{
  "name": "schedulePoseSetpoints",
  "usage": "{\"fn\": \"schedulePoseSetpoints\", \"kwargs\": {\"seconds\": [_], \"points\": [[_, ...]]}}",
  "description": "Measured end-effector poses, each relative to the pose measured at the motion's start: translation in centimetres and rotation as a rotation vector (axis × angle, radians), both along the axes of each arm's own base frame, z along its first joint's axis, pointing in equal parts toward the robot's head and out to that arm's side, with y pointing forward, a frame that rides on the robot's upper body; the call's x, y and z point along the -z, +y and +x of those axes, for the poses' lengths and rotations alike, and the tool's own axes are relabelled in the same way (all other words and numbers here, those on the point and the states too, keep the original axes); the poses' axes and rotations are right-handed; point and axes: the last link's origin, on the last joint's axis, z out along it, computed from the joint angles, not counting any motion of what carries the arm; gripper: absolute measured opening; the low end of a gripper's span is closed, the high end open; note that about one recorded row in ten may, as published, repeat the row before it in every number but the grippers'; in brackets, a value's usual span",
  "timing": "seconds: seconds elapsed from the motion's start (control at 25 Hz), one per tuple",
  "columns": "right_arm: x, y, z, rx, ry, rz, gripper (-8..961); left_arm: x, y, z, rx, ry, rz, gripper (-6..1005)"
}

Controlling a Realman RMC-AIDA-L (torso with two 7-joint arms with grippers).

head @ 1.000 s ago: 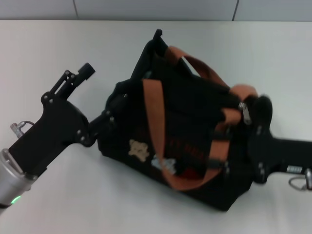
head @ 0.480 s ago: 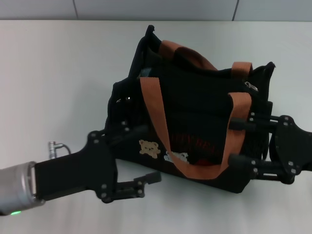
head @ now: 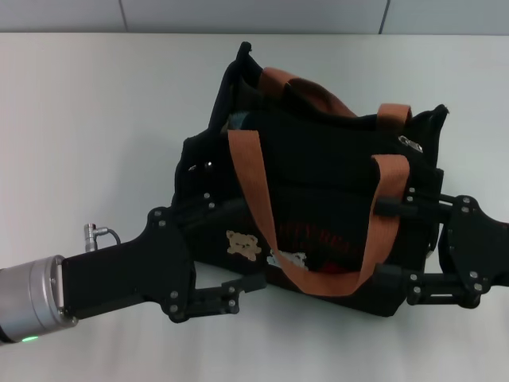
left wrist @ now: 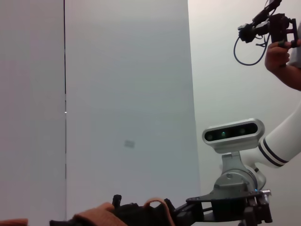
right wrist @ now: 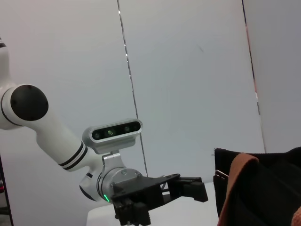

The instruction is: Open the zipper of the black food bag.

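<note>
The black food bag [head: 318, 183] stands upright mid-table with its top gaping, and its orange-brown straps [head: 253, 187] hang over the front. A silver pull tab of the zipper [head: 409, 143] shows at the bag's top right corner. My left gripper [head: 246, 247] is open, with one finger along the bag's left end and the other in front of its lower left corner. At the bag's right end my right gripper [head: 388, 240] is open, its two fingers spanning that end. The right wrist view shows the bag [right wrist: 275, 193] and the left gripper [right wrist: 195, 188].
The white table [head: 95, 119] runs to a grey wall at the back. In the left wrist view a person's hand holds a black device [left wrist: 270, 26] high up, behind the right arm's camera [left wrist: 233, 134].
One second ago the bag leaned over with the left gripper high at its left and the right gripper by the pull tab. Now the bag stands upright and the left gripper sits lower and the right one higher, both open at its ends.
</note>
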Motion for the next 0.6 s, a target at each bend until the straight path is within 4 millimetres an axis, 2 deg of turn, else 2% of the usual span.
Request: {"fn": "schedulePoseSetpoints", "kwargs": {"seconds": [0.6], "points": [[0.09, -0.14, 0.22, -0.013, -0.007, 0.036, 839, -0.03, 0.07, 0.08, 0.005, -0.004, 0.013, 825]]}}
